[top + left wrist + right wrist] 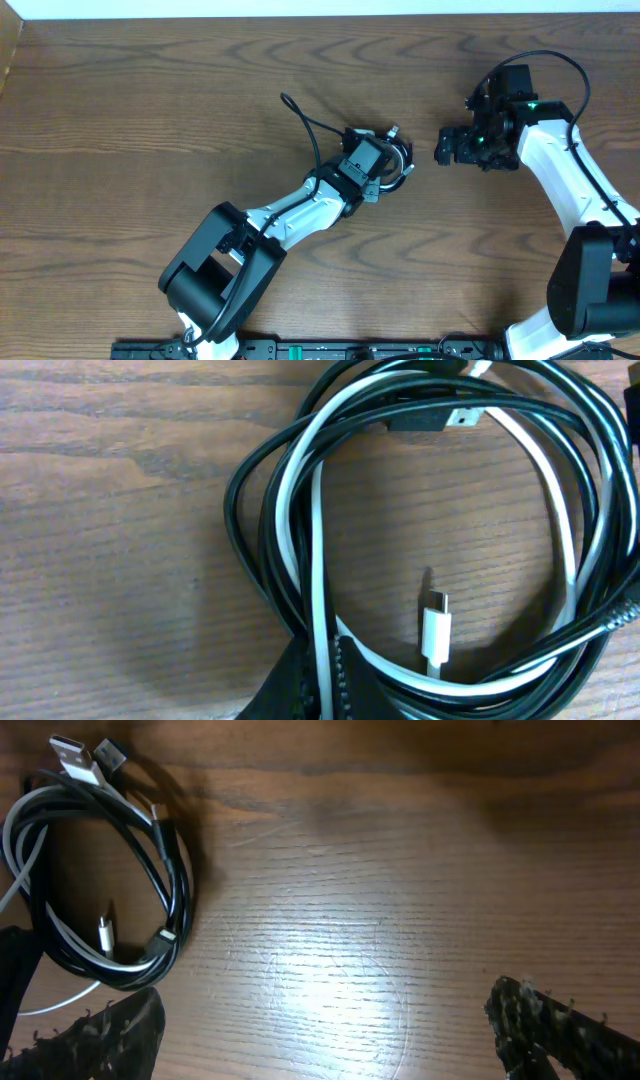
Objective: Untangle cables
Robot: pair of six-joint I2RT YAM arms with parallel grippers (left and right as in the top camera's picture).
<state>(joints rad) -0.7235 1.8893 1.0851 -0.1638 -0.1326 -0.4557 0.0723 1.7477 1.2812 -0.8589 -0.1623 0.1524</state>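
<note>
The left hand (322,672) is clamped on the coiled cables (316,550), the first grasp; the open right hand (446,148) should next seize another strand and pull.

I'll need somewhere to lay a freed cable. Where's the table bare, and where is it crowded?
Bare: the table left of the left arm, and the near middle between both arms. Crowded: the centre, where the left hand grips the cables, right hand beside.
</note>
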